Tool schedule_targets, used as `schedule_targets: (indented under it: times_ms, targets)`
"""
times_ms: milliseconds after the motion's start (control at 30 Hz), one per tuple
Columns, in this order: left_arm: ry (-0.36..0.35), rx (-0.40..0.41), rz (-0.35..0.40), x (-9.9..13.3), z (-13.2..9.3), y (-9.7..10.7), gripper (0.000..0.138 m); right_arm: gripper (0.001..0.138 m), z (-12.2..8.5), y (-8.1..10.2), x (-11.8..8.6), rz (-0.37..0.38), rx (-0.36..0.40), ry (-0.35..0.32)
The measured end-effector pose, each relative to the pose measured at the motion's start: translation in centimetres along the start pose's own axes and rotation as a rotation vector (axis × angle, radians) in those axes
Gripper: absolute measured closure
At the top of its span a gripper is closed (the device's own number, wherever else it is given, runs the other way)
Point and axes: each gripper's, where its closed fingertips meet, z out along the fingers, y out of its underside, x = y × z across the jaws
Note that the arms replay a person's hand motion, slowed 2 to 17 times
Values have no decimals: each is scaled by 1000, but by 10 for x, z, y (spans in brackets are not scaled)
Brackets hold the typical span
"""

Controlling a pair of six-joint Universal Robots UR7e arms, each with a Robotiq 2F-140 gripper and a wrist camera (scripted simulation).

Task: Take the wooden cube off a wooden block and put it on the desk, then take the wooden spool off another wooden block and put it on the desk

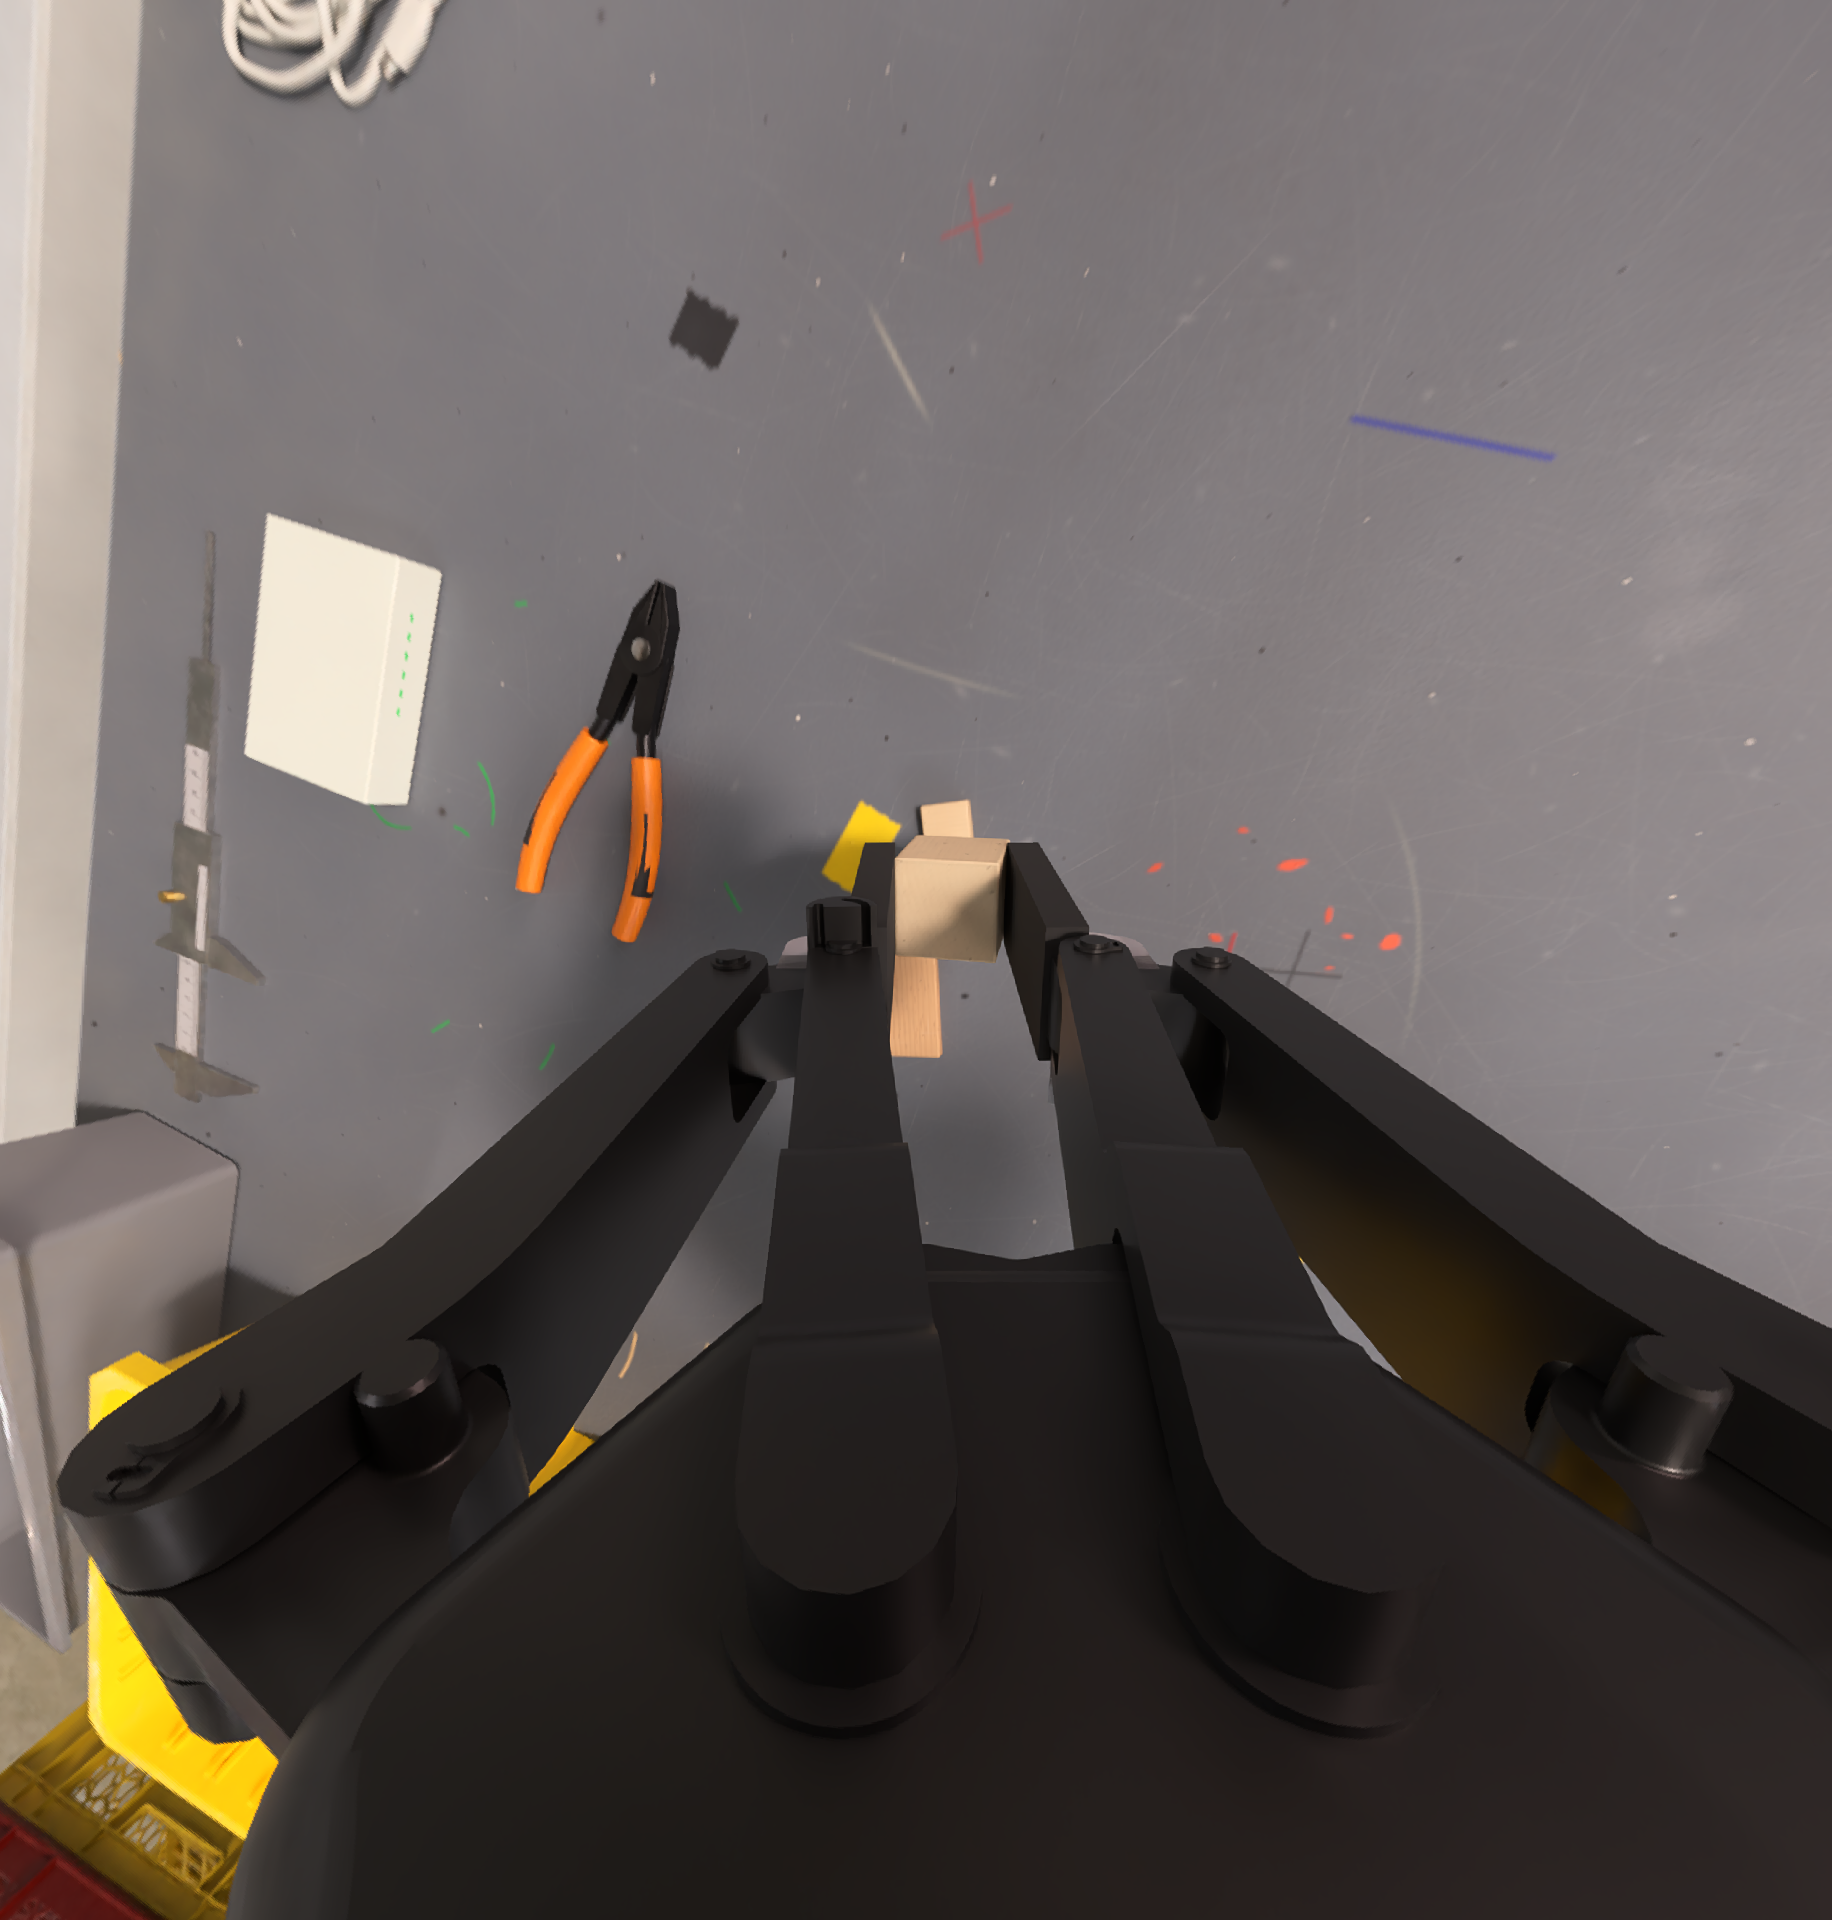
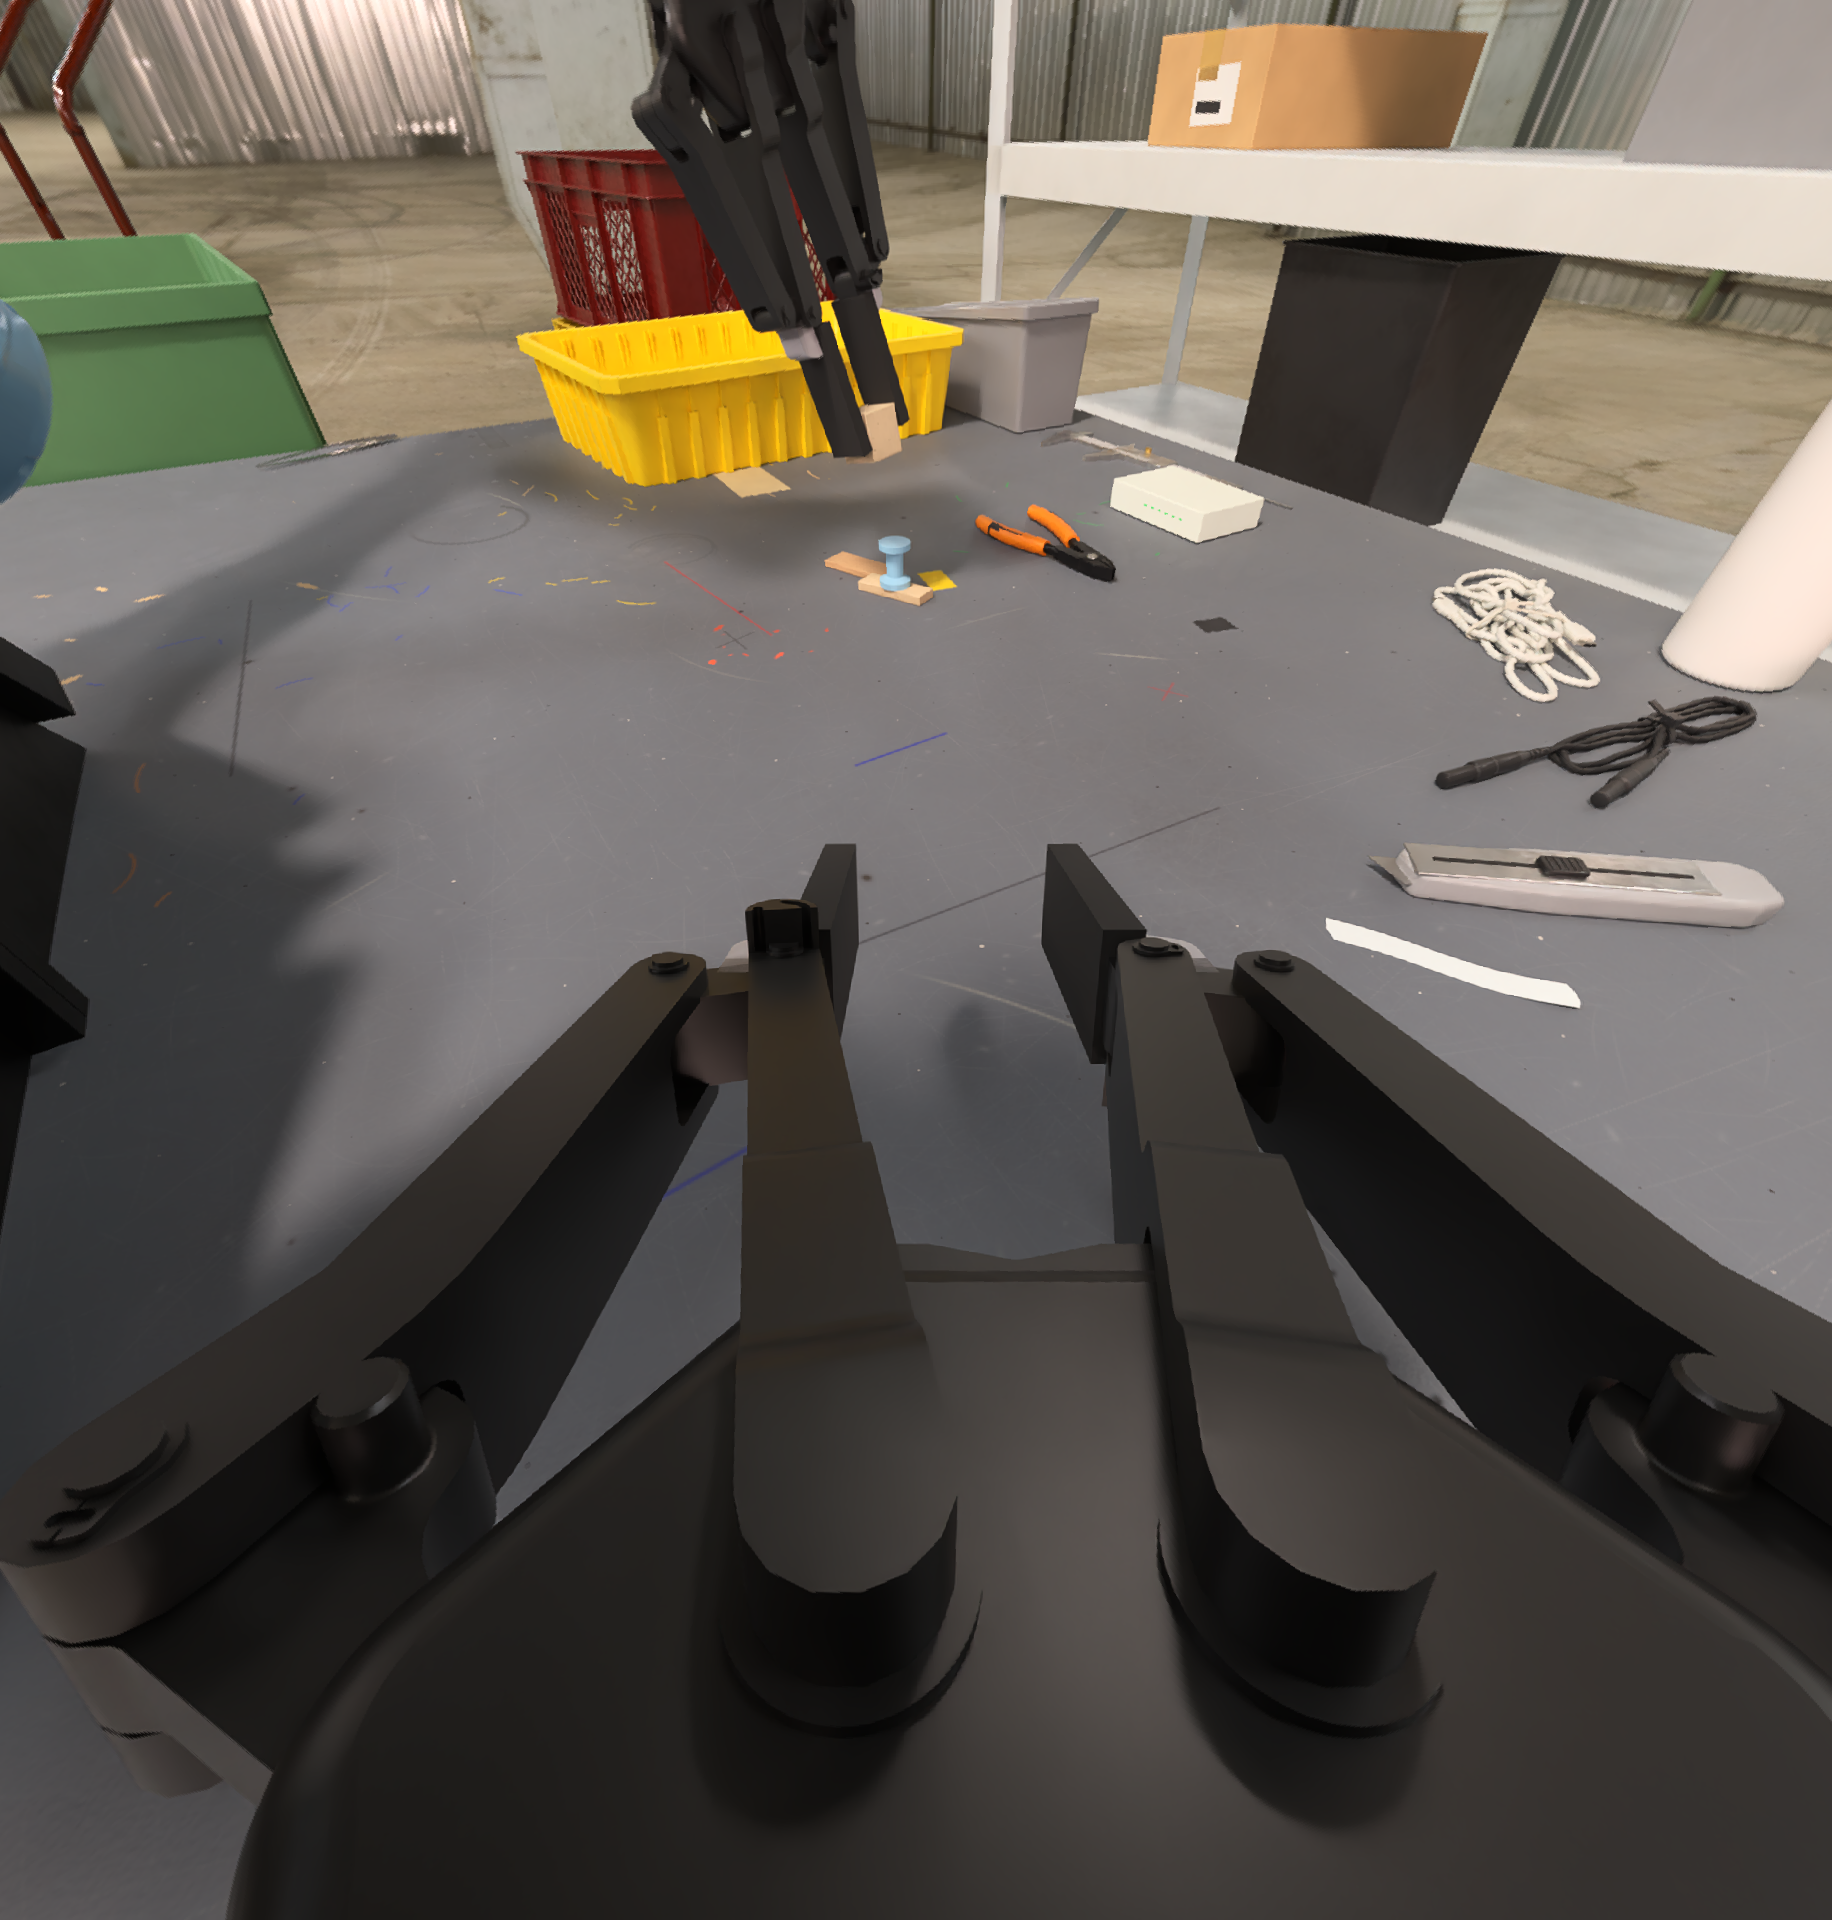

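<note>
Clamping the wooden cube (image 1: 948,899) between its two pads, the left gripper (image 1: 948,883) holds it above a wooden block (image 1: 917,1003) on the grey desk (image 1: 1307,623). Across the desk, the right gripper (image 2: 948,914) hovers empty, jaws parted, far from the blue spool (image 2: 894,562) standing on crossed wooden blocks (image 2: 876,577).

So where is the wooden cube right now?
The wooden cube is clamped in the left tool, held above a wooden block. In the right wrist view it hangs by the yellow crate.

Left wrist overhead, close — right low, far, both showing pliers (image 1: 611,758)
</note>
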Motion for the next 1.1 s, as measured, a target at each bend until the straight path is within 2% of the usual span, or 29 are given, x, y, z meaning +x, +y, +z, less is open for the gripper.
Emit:
schedule_targets:
  times_ms: [300, 600, 867, 1100]
  targets:
    - [-12, 83, 56, 22, -34, -36, 110, 91, 0, 0, 1, -1, -1, 3]
    - [-2, 158, 136, 57, -60, -74, 110, 91, 0, 0, 1, -2, -2, 7]
    - [37, 211, 216, 97, -74, -106, 110, 91, 0, 0, 1, -4, -3, 11]
    - [72, 239, 277, 133, -77, -132, 110, 91, 0, 0, 1, -10, -6, 19]
